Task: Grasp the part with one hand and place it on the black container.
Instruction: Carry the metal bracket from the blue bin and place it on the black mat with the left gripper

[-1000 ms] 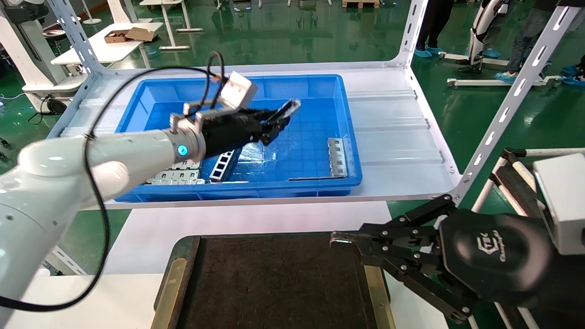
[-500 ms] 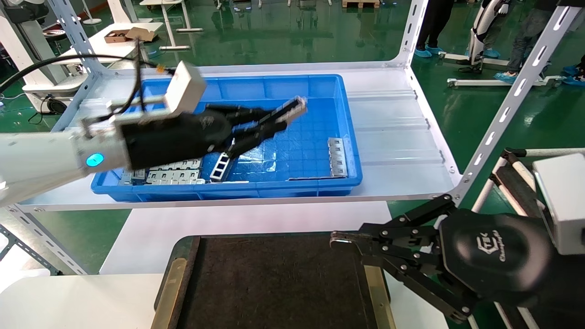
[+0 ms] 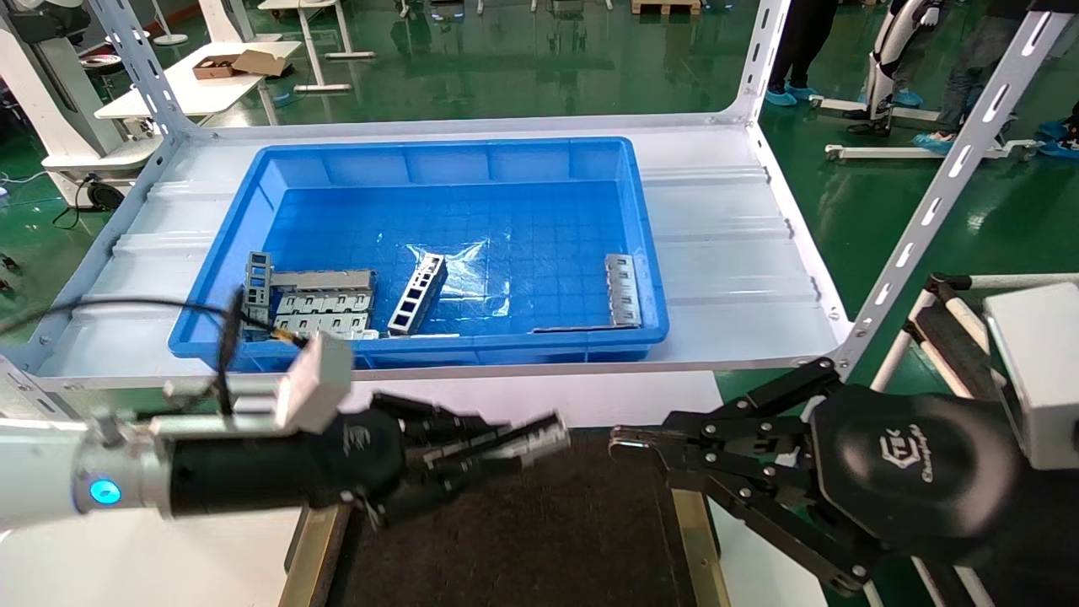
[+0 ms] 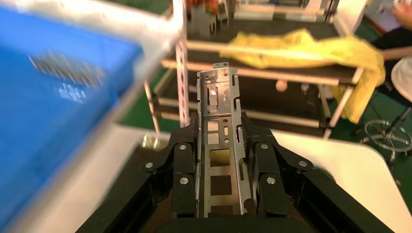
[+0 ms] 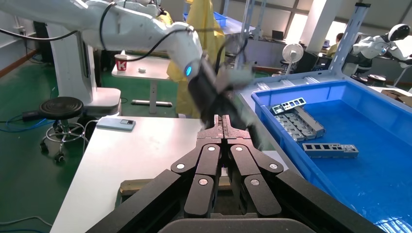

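Silver-grey metal, the part [image 4: 221, 141] sits lengthwise between my left gripper's [image 3: 497, 447] fingers [image 4: 183, 167], pinched on both flanks with its far end jutting well past the fingertips. I judge this the carry step, nearly over: in the head view the gripper hovers above the near-left portion of the black container [image 3: 539, 531], with the dark felt well beneath the fingertips and the part not yet touching it. The blue bin [image 3: 641, 253] with its leftover plates lies well beyond the fingertips, on the shelf. My right gripper [image 3: 628, 443] is parked over the container's right brass strip, fingers pressed together, its tips near the part's free end. Next I reckon I should lower until the channel rests flat on the felt, then spread the fingers and lift clear, minding that right gripper close ahead.
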You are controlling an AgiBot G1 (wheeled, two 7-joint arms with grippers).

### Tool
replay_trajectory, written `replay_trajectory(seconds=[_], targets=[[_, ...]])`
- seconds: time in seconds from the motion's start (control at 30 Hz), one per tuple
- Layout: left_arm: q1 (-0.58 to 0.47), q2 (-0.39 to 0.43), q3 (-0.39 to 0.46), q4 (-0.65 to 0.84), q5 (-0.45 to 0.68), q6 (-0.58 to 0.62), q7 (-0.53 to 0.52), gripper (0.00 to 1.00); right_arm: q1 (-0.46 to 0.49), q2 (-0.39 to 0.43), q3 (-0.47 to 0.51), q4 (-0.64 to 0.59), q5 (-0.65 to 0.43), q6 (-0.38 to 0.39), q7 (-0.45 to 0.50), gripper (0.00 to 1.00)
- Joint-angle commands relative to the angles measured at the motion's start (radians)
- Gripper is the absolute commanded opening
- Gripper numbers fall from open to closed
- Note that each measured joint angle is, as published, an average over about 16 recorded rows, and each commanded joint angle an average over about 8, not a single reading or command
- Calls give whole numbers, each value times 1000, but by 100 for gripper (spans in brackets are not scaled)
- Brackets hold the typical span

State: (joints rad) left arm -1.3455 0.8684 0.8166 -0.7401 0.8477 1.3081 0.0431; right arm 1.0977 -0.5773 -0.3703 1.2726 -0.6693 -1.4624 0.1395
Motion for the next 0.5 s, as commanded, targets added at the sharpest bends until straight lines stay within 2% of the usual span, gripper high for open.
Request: replay_trajectory(seconds=[0.03,0.23,0.5], targets=[[53,-17,10,-64,10,-43,-24,0,0,0,0,0,0,0,0,0],[197,-3,55,-201,81,-333,-150,0,0,0,0,0,0,0,0,0],[315,85,110,-265,157,-737,-359,0,0,0,0,0,0,0,0,0]])
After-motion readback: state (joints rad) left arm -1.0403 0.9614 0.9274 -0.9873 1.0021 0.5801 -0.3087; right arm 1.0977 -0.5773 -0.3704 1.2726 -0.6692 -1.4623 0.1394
